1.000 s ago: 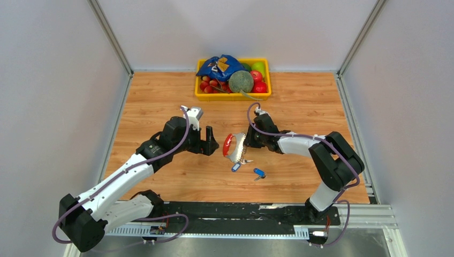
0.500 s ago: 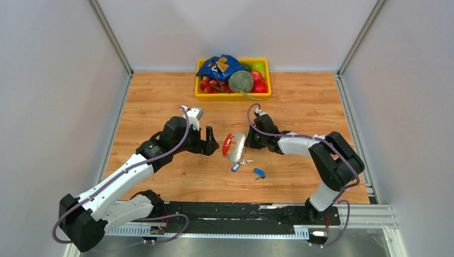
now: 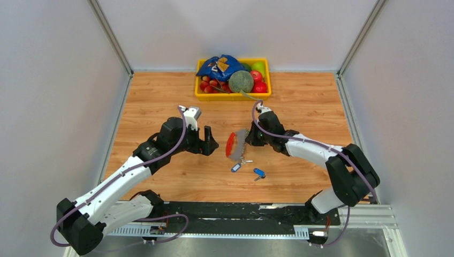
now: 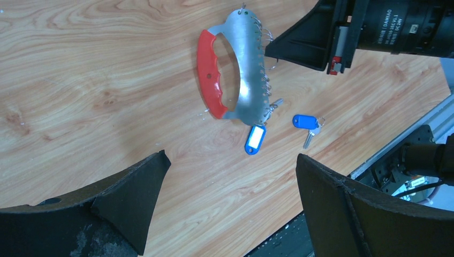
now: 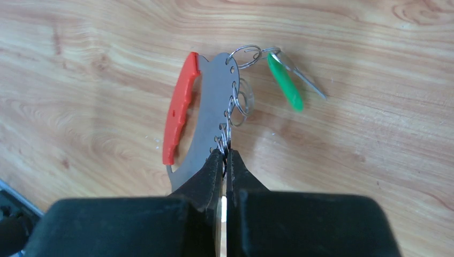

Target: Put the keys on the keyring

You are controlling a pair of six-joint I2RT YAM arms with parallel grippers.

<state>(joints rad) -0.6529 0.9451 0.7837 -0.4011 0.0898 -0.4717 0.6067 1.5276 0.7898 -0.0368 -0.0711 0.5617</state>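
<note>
Right gripper (image 5: pixel 225 155) clenched on the keyring (image 3: pixel 238 145) at its ringed edge; left gripper (image 4: pixel 233 160) gapes empty just left of the keyring; keys (image 4: pixel 304 121) lie just off the keyring's near end; likely the right gripper's to fetch once the left takes the keyring.

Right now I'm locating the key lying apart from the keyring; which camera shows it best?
Left wrist: the loose key shows its blue head and silver blade. Top view: only a blue speck; right wrist misses it.
</note>
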